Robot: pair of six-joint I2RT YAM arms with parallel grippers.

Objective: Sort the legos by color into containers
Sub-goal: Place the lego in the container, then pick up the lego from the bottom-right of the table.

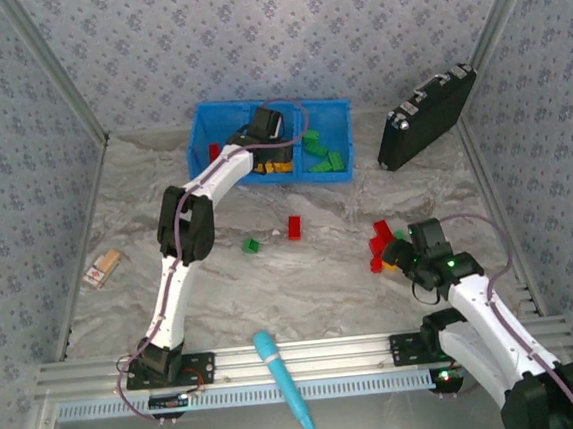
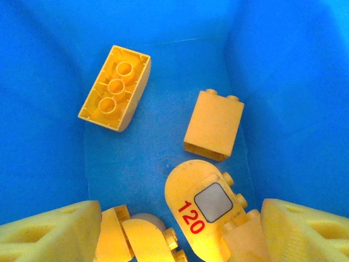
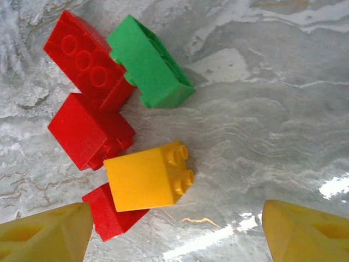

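The left gripper [image 1: 264, 126] reaches out to 12 o'clock on the table [image 1: 445, 191], over the middle compartment of the blue bin [image 1: 196, 142]. In its wrist view the fingers [image 2: 52, 232] stand wide apart and hold nothing. Below them lie only yellow pieces: an upturned brick [image 2: 115, 88] at 11 o'clock, a taller one [image 2: 214, 124] at 1 o'clock and a rounded piece marked 120 [image 2: 202, 204] between the fingers. This looks like the yellow compartment, with the arm placed there to let a brick drop. A red brick [image 1: 214, 153] lies in the compartment at 9 o'clock from it, and green bricks [image 1: 327, 159] in the one at 3 o'clock.

Mid-table, a loose green brick [image 1: 252, 245] and a loose red brick [image 1: 294, 227] wait unsorted.

At 4 o'clock the right gripper [image 1: 410, 254] hangs over a tight cluster, jaws spread and empty. Its camera shows three red bricks [image 3: 84, 57], a green brick [image 3: 150, 60] at 12 o'clock and a yellow brick [image 3: 147, 177] nearest the fingers [image 3: 49, 229]. The yellow one touches two reds, so a clean pinch probably needs care. About half the sorting seems left.
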